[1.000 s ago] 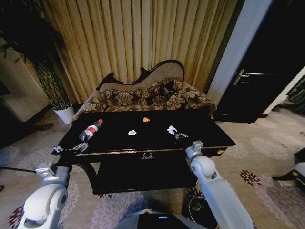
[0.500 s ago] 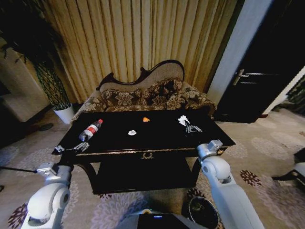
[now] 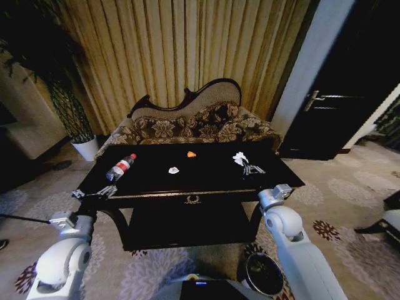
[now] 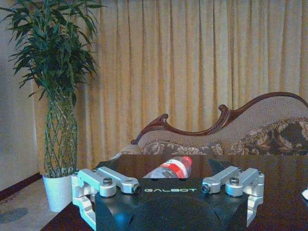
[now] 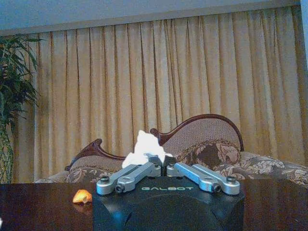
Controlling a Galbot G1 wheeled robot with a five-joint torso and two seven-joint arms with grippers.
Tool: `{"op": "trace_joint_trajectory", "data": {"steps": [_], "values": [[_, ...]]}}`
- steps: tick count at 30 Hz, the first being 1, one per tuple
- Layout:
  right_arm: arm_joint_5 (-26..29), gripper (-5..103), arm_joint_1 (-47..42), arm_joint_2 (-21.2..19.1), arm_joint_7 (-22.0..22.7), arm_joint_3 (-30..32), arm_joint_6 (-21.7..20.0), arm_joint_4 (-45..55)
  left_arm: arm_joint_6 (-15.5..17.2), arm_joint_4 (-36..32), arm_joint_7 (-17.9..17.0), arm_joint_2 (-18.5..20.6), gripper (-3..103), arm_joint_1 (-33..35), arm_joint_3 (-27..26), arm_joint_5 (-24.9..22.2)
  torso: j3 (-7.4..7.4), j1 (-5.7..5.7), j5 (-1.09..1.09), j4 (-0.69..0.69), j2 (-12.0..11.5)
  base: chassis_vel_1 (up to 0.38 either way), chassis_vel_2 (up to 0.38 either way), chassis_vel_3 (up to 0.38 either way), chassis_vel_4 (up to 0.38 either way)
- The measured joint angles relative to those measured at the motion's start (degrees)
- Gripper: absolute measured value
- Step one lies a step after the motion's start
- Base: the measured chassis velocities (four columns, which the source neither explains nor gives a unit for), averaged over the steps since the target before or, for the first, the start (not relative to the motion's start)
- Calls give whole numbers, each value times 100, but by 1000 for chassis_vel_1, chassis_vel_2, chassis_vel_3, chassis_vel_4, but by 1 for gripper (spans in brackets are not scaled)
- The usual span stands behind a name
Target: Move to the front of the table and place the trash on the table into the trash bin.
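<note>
- Curtained room, gold drapes at frame top; carved sofa [image 3: 194,122] behind the worktop [image 3: 187,181], potted plant [image 3: 72,115] at upper left.
- Right gripper [image 3: 250,167]: above the worktop's right part, right of frame centre; jaws pressed together, pinching a white scrap [image 3: 239,158]. Right wrist view confirms the scrap [image 5: 143,148] held at the tips of the gripper [image 5: 163,161].
- Left gripper [image 3: 103,192]: at the worktop's left front edge; jaws spread, holding nothing. In the left wrist view the gripper [image 4: 168,185] faces the bottle [image 4: 169,168].
- Bottle [image 3: 120,167]: lying at the worktop's left, red label, not yet picked.
- Second white scrap [image 3: 174,170]: mid-worktop. Orange piece [image 3: 191,154]: farther back, toward the sofa.
- Bin [image 3: 264,274]: on the floor, lower right of frame, beside the right arm, open top up.
- Step in hand, judged: carrying the pinched scrap to the bin. Keep the pinch firm; swing clear of the worktop edge; release only directly over the bin mouth, low, since a light scrap may drift.
- Writing: "GALBOT" on both gripper bodies; bottle label unreadable.
</note>
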Motion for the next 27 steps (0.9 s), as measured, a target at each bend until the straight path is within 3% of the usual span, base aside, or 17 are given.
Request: {"op": "trace_joint_trajectory", "data": {"steps": [27], "values": [[-48,1,-120,9,0,77,105,41,21,-35,20,19,100,-3,11,3,0,-1,0,0,0,91,-81,-89,87]]}}
